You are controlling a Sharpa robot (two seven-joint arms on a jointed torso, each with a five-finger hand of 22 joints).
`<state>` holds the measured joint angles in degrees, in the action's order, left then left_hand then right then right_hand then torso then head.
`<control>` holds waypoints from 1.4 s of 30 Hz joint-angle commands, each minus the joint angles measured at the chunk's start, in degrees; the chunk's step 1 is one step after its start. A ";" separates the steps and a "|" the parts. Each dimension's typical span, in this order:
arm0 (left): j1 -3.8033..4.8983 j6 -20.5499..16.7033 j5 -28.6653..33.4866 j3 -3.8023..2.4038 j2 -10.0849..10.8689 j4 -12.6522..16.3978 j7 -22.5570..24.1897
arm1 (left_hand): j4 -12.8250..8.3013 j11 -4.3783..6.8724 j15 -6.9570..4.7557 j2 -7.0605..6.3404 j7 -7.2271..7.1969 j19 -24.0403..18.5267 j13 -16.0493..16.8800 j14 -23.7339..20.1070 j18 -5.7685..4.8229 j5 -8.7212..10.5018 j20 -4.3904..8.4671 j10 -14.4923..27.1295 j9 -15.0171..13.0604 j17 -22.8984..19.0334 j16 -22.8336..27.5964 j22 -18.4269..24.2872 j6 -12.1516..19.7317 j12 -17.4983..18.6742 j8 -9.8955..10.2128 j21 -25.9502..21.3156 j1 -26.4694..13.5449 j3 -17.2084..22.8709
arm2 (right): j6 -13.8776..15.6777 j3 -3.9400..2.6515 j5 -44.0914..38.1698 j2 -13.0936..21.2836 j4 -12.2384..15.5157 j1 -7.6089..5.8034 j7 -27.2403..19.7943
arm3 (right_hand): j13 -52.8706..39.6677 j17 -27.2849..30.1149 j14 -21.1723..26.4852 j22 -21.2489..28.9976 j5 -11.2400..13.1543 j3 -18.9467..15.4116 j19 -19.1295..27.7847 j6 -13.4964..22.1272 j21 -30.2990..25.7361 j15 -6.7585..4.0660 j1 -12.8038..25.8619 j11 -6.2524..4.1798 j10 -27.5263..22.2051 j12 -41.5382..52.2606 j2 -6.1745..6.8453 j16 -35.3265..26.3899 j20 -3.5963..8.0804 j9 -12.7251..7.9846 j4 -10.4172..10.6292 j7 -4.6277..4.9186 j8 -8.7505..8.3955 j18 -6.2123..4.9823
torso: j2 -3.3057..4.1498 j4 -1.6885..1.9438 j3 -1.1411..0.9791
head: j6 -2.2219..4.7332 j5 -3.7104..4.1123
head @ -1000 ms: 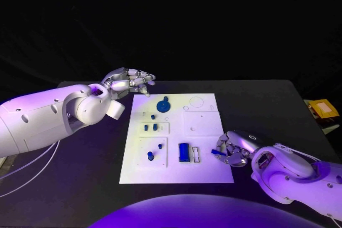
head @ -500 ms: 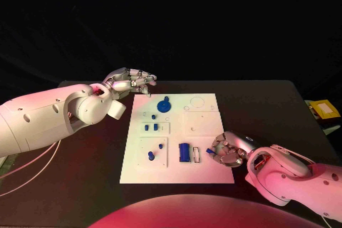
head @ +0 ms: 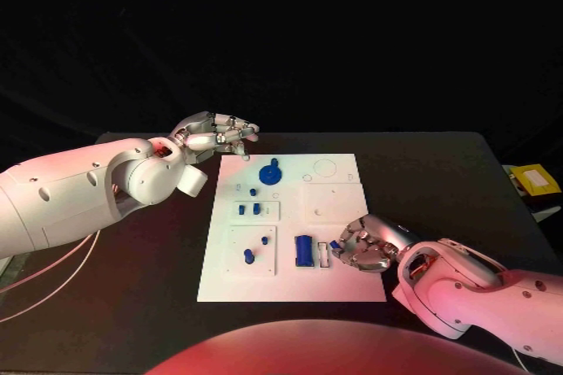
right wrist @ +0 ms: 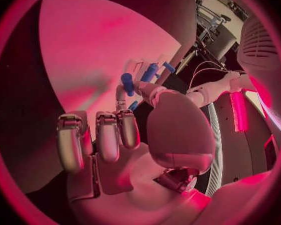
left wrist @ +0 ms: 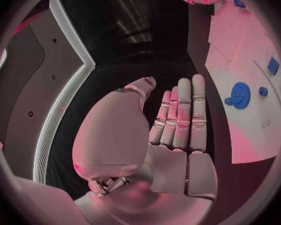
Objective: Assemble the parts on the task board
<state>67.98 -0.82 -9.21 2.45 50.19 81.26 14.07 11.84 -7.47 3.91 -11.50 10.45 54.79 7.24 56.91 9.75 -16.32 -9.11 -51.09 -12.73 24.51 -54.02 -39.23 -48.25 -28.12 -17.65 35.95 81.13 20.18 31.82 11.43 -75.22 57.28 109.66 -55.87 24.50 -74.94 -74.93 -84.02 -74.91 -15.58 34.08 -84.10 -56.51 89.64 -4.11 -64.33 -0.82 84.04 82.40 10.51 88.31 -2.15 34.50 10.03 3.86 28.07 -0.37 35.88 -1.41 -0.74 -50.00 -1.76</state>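
The right silver hand [head: 364,245] hangs over the near right part of the flat white rectangular task board [head: 334,200], fingers curled around a small blue part [head: 334,245] pinched at its fingertips, just right of the upright blue rectangular block [head: 304,250] standing in its slot. In the right wrist view that small blue part [right wrist: 133,105] sits by the thumb. The left silver hand [head: 215,134] hovers off the board's far left corner, fingers loosely curled, holding nothing. A blue round gear-like disc [head: 270,174] lies on the board's far side.

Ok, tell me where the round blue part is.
In the head view the round blue part sits on the board's far end, left half, nearest the left hand.
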 commanded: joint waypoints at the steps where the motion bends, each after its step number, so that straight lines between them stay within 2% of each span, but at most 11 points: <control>1: 0.03 1.23 -0.24 -0.04 -0.04 0.18 0.09 | 0.00 -0.06 -0.18 0.03 0.25 0.44 -0.07 -0.40 0.69 -0.16 -0.16 0.31 -0.03 -0.01 0.05 0.01 -0.03 0.19 -0.23 -0.33 0.46 0.40 | -1.58 -0.01 3.57 -0.50 -0.28 0.01 -0.41 | -8.55 -12.72 -5.50 -15.09 1.03 -0.42 -5.90 -0.83 0.36 -0.51 1.73 -0.38 1.53 0.22 0.21 0.27 0.44 1.70 1.03 -0.97 0.67 0.37 | -0.01 0.02 -0.02 | 0.00 0.08; 7: 0.04 1.40 -0.24 -0.04 -0.04 0.21 -0.04 | -0.04 -0.07 -0.19 0.02 0.25 0.45 -0.08 -0.41 0.69 -0.17 -0.15 0.32 -0.02 -0.02 0.06 0.00 -0.02 0.21 -0.23 -0.33 0.57 0.46 | -3.85 -0.01 5.26 -1.57 -1.02 0.01 0.62 | -8.64 -12.70 -5.49 -15.09 3.83 -1.25 -5.90 -1.38 0.36 -0.52 4.68 -0.41 1.56 0.20 0.49 0.27 0.42 1.76 2.41 -1.05 1.12 0.37 | 0.01 0.05 0.03 | 0.00 -0.06; 9: 0.04 1.45 -0.25 -0.04 -0.04 0.21 -0.06 | -0.04 -0.07 -0.19 0.02 0.25 0.45 -0.08 -0.41 0.69 -0.17 -0.15 0.32 -0.02 -0.02 0.06 0.00 -0.02 0.21 -0.23 -0.33 0.57 0.46 | -3.92 -0.01 5.43 -1.95 -1.12 0.01 0.71 | -8.64 -12.71 -5.49 -15.09 3.86 -1.30 -5.90 -1.43 0.36 -0.53 4.78 -0.42 1.56 0.20 0.51 0.27 0.42 1.77 2.46 -1.07 1.17 0.37 | 0.00 0.00 -0.01 | 0.00 -0.10; 11: 0.04 1.49 -0.25 -0.04 -0.05 0.21 -0.08 | -0.04 -0.07 -0.19 0.02 0.25 0.45 -0.08 -0.41 0.69 -0.17 -0.15 0.32 -0.02 -0.02 0.06 0.00 -0.02 0.21 -0.23 -0.33 0.57 0.46 | -4.00 -0.01 5.53 -2.30 -1.21 0.01 0.77 | -8.65 -12.68 -5.49 -15.09 3.29 -1.45 -5.90 -1.49 0.36 -0.56 5.02 -0.46 1.56 0.18 0.58 0.26 0.44 1.82 2.51 -1.11 1.29 0.37 | -0.01 0.03 -0.02 | 0.00 -0.06; 12: 0.04 1.52 -0.25 -0.04 -0.06 0.22 -0.10 | -0.04 -0.07 -0.19 0.02 0.25 0.45 -0.08 -0.41 0.69 -0.17 -0.15 0.32 -0.02 -0.02 0.06 0.00 -0.02 0.21 -0.23 -0.33 0.57 0.46 | -4.02 -0.01 5.56 -2.49 -1.27 0.01 0.80 | -8.67 -12.69 -5.49 -15.09 1.21 -2.02 -5.90 -1.48 0.36 -0.63 5.46 -0.53 1.56 0.15 0.71 0.27 0.50 1.93 2.49 -1.18 1.54 0.37 | 0.00 0.06 -0.03 | 0.00 -0.06; 13: 0.04 1.54 -0.25 -0.04 -0.06 0.22 -0.11 | -0.04 -0.07 -0.19 0.02 0.25 0.45 -0.08 -0.41 0.69 -0.17 -0.15 0.32 -0.02 -0.02 0.06 0.00 -0.02 0.21 -0.23 -0.33 0.57 0.46 | -4.00 -0.01 5.59 -2.67 -1.35 0.01 0.82 | -8.69 -12.68 -5.49 -15.09 0.86 -2.15 -5.90 -1.44 0.36 -0.63 5.52 -0.54 1.58 0.17 0.72 0.26 0.52 1.95 2.46 -1.18 1.57 0.37 | 0.00 0.09 -0.03 | 0.00 -0.04; 22: 0.04 1.70 -0.27 -0.04 -0.05 0.27 -0.28 | -0.05 -0.09 -0.18 -0.01 0.28 0.46 -0.11 -0.41 0.69 -0.16 -0.14 0.34 -0.01 -0.02 0.07 -0.02 0.00 0.24 -0.21 -0.32 0.65 0.53 | -2.06 -0.02 4.41 -3.93 -2.38 0.01 0.59 | -8.47 -12.53 -5.45 -15.09 -0.31 -2.15 -5.90 -0.94 0.36 -0.68 4.64 -0.58 1.36 -0.18 0.44 0.17 0.56 2.00 1.47 -1.22 1.62 0.37 | -0.01 0.04 -0.02 | 0.00 -0.21; 29: 0.04 1.77 -0.29 -0.04 -0.04 0.29 -0.34 | -0.05 -0.09 -0.18 -0.01 0.28 0.46 -0.11 -0.41 0.69 -0.16 -0.14 0.34 -0.01 -0.02 0.07 -0.02 0.00 0.24 -0.21 -0.32 0.65 0.53 | -1.92 -0.02 3.59 -4.64 -3.28 0.02 0.71 | -8.44 -12.47 -5.44 -15.09 -0.46 -2.12 -5.90 -0.85 0.36 -0.68 4.40 -0.58 1.33 -0.23 0.40 0.14 0.57 2.01 1.20 -1.22 1.65 0.37 | 0.00 0.04 -0.02 | 0.00 -0.25; 42: 0.04 1.88 -0.53 -0.04 0.10 0.30 -0.51 | -0.01 -0.12 -0.16 0.02 0.33 0.52 -0.14 -0.33 0.68 -0.14 -0.13 0.39 0.02 -0.02 0.03 -0.06 0.04 0.30 -0.19 -0.28 0.69 0.61 | -4.46 -0.02 3.66 -5.40 -4.20 0.02 1.13 | -8.40 -12.35 -5.41 -15.09 0.60 -3.23 -5.90 -0.77 0.36 -0.55 5.64 -0.40 1.24 -0.37 0.61 0.06 0.50 2.02 1.73 -1.00 1.83 0.37 | 0.02 0.01 -0.04 | 0.00 -0.33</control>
<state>67.98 0.00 -9.45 2.45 50.33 81.41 13.45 11.86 -7.47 3.70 -11.50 10.45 54.99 7.19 56.70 9.75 -16.32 -9.32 -51.10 -12.72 24.50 -54.02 -39.24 -48.24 -28.12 -17.64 35.95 81.13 20.49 29.46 11.31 -70.89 52.04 105.56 -55.97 25.07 -74.91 -74.91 -84.01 -74.94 -15.38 31.20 -83.90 -57.76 89.63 -4.52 -59.37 -0.98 83.87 82.40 10.90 88.31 -1.95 36.68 11.70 2.86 30.07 -0.38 35.90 -1.38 -0.77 -50.00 -2.07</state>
